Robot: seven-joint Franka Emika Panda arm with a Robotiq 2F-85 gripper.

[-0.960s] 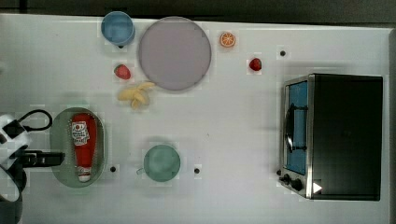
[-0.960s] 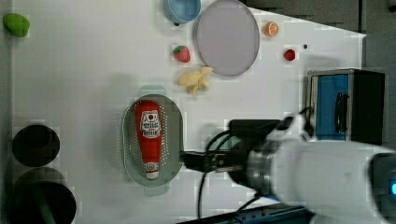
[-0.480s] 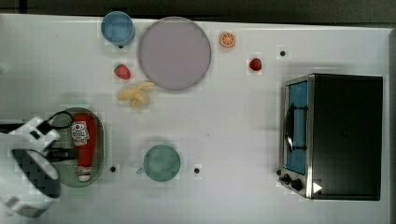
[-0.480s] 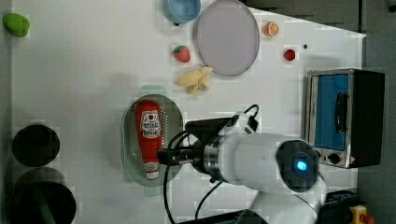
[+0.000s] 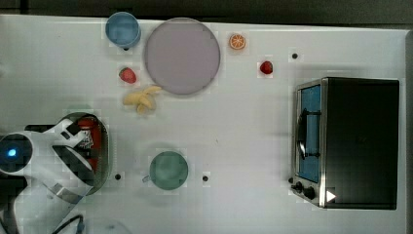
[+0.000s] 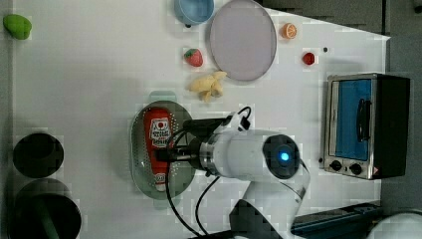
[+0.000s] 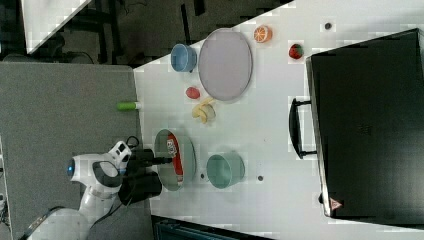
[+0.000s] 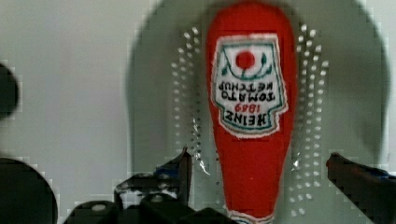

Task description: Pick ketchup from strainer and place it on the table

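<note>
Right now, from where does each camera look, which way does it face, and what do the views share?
Top view: overhead, straight down on the table; white arm at its lower left.
Left view: high, looking down; arm over the strainer.
Right view: high, oblique, oven nearest; arm at its lower left.
Wrist view: close above the ketchup, between open jaws.
All four share ketchup in strainer.

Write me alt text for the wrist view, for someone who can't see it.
A red ketchup bottle with a white-and-red label lies lengthwise in a pale green perforated strainer on a white table. The open gripper straddles the bottle's narrow end, one dark fingertip on each side, not touching it.
</note>
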